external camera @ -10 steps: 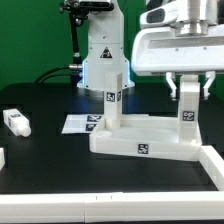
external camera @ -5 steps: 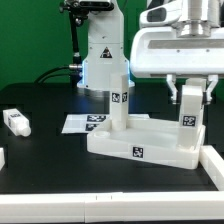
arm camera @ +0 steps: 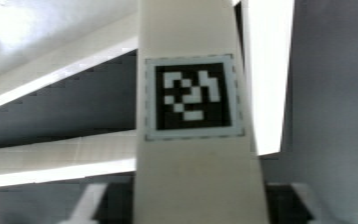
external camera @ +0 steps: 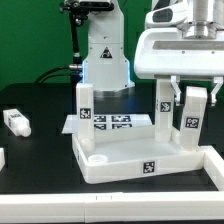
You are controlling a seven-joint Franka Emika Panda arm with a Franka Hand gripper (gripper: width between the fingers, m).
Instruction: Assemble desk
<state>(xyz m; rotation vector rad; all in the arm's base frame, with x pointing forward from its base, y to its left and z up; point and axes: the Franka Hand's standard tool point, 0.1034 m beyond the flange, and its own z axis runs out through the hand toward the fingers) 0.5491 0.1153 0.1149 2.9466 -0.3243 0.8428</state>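
Observation:
The white desk top (external camera: 120, 163) lies on the black table with its rim up, and an open round corner hole (external camera: 97, 157) shows at its near left. Three tagged square legs stand in it: one at the back left (external camera: 85, 102), one at the back right (external camera: 165, 100), and one at the near right (external camera: 192, 122). My gripper (external camera: 193, 98) is shut on the near right leg from above. In the wrist view that leg (arm camera: 197, 100) fills the middle, with my gripper (arm camera: 197, 205) on either side. A fourth leg (external camera: 15, 122) lies loose at the exterior view's left.
The marker board (external camera: 112, 122) lies flat behind the desk top. A white raised frame (external camera: 214, 165) runs along the exterior view's right front, close to the desk top's corner. The robot base (external camera: 103, 50) stands at the back. A small white piece (external camera: 2, 157) sits at the left edge.
The desk top has turned on the table while I hold the near right leg. Its left end swung toward the exterior view's left and front, and a back right leg has come into view.

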